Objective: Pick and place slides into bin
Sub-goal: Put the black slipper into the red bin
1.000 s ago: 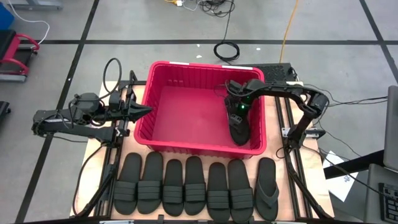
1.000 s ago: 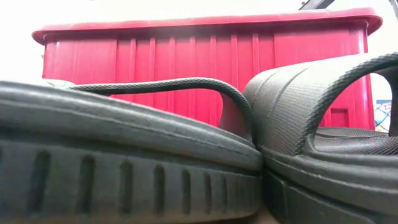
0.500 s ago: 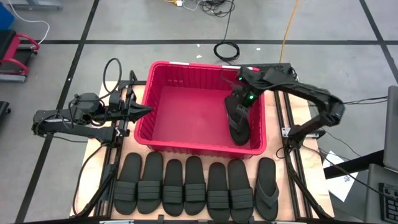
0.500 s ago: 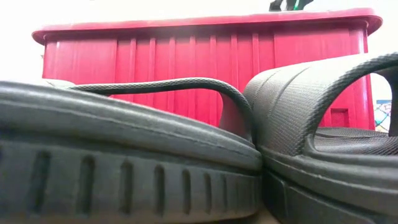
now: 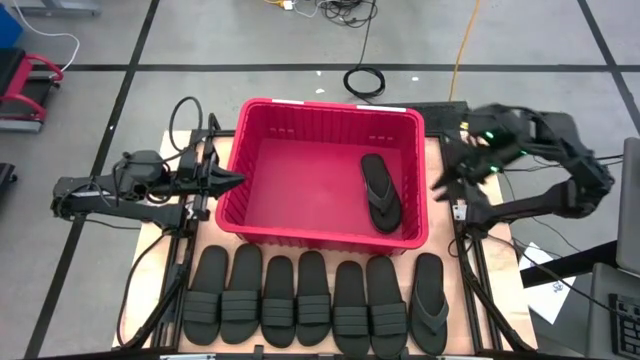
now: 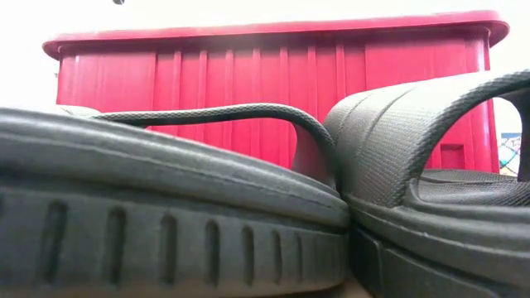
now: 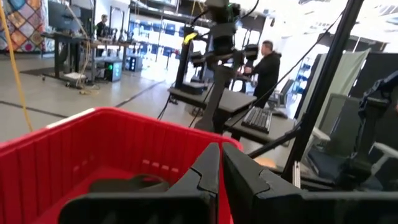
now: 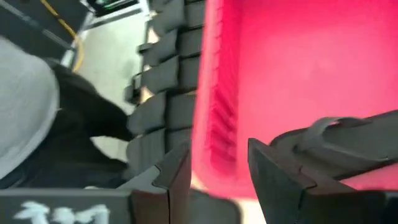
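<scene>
The red bin [image 5: 325, 108] stands mid-table; its near wall fills the low view [image 6: 248, 74]. One black thong flip-flop [image 5: 381, 192] lies flat on the bin floor by the right wall and also shows in the right wrist view [image 8: 336, 137]. Several black slides [image 5: 312, 298] lie side by side along the near edge, a second thong flip-flop [image 5: 430, 315] at the row's right end. Two of them show close up in the low view [image 6: 166, 207]. My right gripper [image 5: 447, 178] is open and empty, outside the bin's right wall [image 8: 217, 155]. My left gripper [image 5: 236, 178] is shut beside the bin's left wall [image 7: 221, 168].
Black frame rails run along both table sides [image 5: 470, 270]. A coiled cable [image 5: 367, 80] and a yellow cord [image 5: 462, 45] lie on the floor beyond the far edge. A person [image 7: 267, 62] stands at desks far behind the bin.
My right gripper has risen out of the bin from above the flip-flop and swung toward the table's right edge, past the bin's right wall. The flip-flop stays lying on the bin floor.
</scene>
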Robot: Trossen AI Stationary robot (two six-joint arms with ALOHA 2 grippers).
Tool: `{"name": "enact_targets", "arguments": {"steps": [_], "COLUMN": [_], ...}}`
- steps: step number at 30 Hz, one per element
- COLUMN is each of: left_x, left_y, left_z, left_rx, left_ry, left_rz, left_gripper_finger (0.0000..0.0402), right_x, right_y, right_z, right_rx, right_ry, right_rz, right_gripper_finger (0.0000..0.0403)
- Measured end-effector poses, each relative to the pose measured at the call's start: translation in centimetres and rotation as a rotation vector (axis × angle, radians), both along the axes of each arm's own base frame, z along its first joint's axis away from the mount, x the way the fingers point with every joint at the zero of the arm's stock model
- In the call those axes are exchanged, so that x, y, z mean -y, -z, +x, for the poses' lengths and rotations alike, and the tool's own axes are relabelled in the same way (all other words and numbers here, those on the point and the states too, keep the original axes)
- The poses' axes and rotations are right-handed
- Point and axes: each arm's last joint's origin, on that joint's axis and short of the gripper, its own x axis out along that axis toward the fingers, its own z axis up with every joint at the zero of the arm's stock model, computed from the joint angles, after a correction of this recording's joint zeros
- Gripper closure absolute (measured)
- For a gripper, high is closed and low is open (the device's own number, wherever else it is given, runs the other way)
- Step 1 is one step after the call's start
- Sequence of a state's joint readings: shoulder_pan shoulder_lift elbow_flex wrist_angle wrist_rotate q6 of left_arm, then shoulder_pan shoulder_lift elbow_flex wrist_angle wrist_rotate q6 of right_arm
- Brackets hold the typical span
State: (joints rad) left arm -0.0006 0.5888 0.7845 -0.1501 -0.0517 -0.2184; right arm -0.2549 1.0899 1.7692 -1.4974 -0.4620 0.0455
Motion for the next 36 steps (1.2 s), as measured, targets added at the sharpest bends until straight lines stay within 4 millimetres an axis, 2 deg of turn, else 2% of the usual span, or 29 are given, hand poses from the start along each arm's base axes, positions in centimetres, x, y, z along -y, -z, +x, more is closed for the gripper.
{"name": "enact_targets", "arguments": {"steps": [3,6,14,17,21,26,30,36], "left_x": [0.0,0.0,0.0,0.0,0.0,0.0,0.0,0.0], "left_y": [0.1,0.1,0.1,0.1,0.1,0.1,0.1,0.1], "left_z": [0.0,0.0,0.0,0.0,0.0,0.0,0.0,0.0], "left_rx": [-0.013,-0.012,-0.009,-0.008,-0.005,-0.002,-0.003,-0.003], "left_ry": [-0.001,-0.001,-0.001,0.0,0.0,0.001,0.001,0.001], "left_rz": [-0.005,-0.003,-0.023,-0.031,-0.048,-0.057,-0.053,-0.053], "left_gripper_finger": [0.038,0.038,0.038,0.038,0.038,0.038,0.038,0.038], "right_x": [-1.1,-2.0,-5.3,-6.9,-9.7,-13.0,-14.4,-15.7], "right_y": [1.1,3.7,13.8,16.3,18.2,20.2,22.7,26.4], "right_z": [-1.0,-1.1,-1.4,-0.9,-0.1,-0.4,-0.7,-0.4], "right_rx": [-0.08,-0.242,-0.653,-0.62,-0.536,-0.45,-0.416,-0.342], "right_ry": [0.018,0.001,-0.171,-0.267,-0.391,-0.509,-0.512,-0.459], "right_rz": [0.04,0.098,0.194,0.278,0.347,0.294,0.23,0.351], "right_gripper_finger": [0.0257,0.0257,0.0266,0.0275,0.0284,0.0297,0.0308,0.031]}}
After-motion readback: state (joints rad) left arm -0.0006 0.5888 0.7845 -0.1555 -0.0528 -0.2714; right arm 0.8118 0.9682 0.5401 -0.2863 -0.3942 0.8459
